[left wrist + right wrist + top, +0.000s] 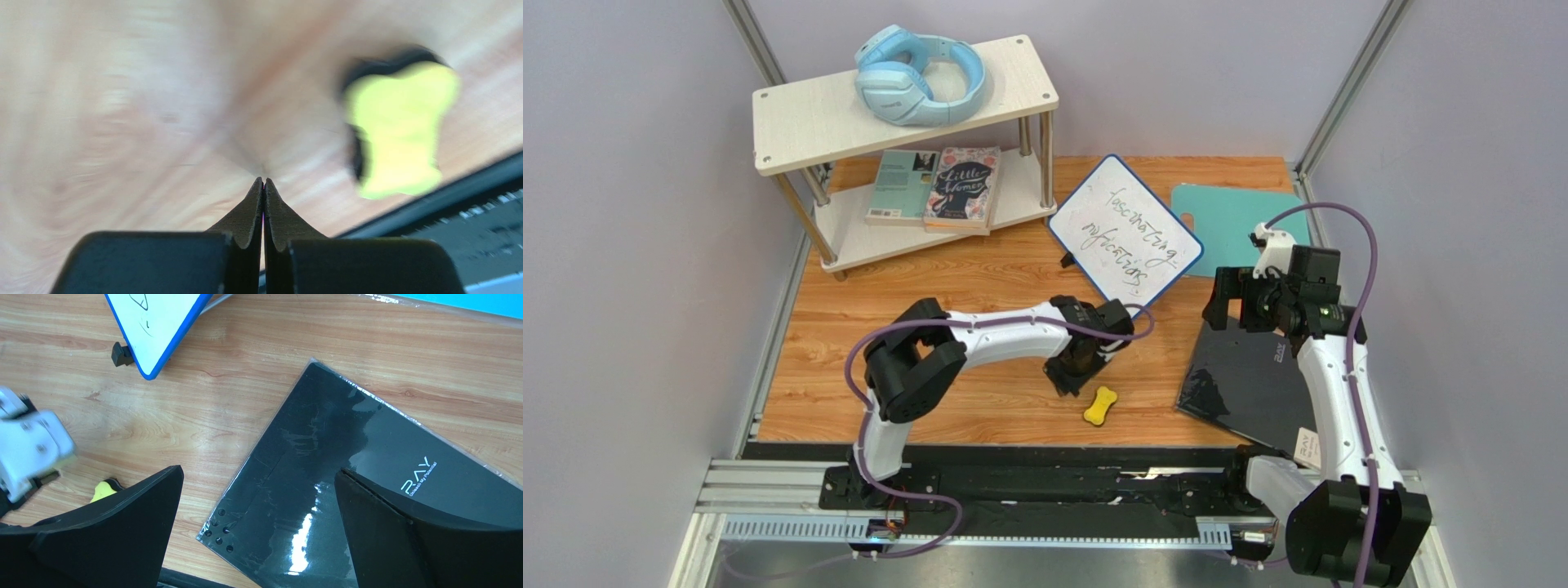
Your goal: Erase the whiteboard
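The whiteboard [1127, 229], white with a blue frame and dark handwriting, stands tilted on black feet at the table's middle back; its lower corner shows in the right wrist view [161, 327]. A small yellow bone-shaped eraser [1101, 406] lies on the wood near the front edge, also blurred in the left wrist view [399, 131]. My left gripper [1065, 375] is shut and empty, just left of the eraser [263, 182]. My right gripper [1247, 312] is open over the black panel [258, 539].
A black glossy panel [1247, 386] lies at the front right, a teal mat [1234, 221] behind it. A two-level shelf [891, 104] at the back left holds blue headphones [918, 76] and two books [934, 188]. Walls close both sides.
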Robot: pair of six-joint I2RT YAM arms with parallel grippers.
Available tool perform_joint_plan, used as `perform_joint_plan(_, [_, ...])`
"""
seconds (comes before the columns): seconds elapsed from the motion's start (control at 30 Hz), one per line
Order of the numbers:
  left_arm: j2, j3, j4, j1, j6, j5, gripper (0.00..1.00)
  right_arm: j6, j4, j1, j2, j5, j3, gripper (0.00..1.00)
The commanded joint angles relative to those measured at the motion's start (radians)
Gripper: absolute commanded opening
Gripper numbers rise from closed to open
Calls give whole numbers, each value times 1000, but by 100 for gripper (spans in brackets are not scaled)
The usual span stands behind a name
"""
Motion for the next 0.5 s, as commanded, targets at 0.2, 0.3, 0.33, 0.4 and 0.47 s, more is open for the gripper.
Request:
perform_joint_plan(0.2, [-170, 74, -2, -32, 8, 11, 59, -8, 13, -17, -17, -24, -9, 100])
perform_joint_plan(0.3, [-153, 113, -30, -69, -47, 14, 76, -6, 10, -24, -15, -35, -8, 100])
perform_joint_plan(0.33, [-141, 127, -42, -101, -61, 5, 76, -6, 11, -26, -14, -45, -9, 100])
perform_joint_plan(0.4, [-91, 170, -71, -133, -96, -35, 76, -5, 10, -32, -11, -54, -8, 100])
perform_joint_plan(0.47, [-31, 192, -91, -159, -125, -51, 76, -5, 8, -35, -8, -59, -6, 100])
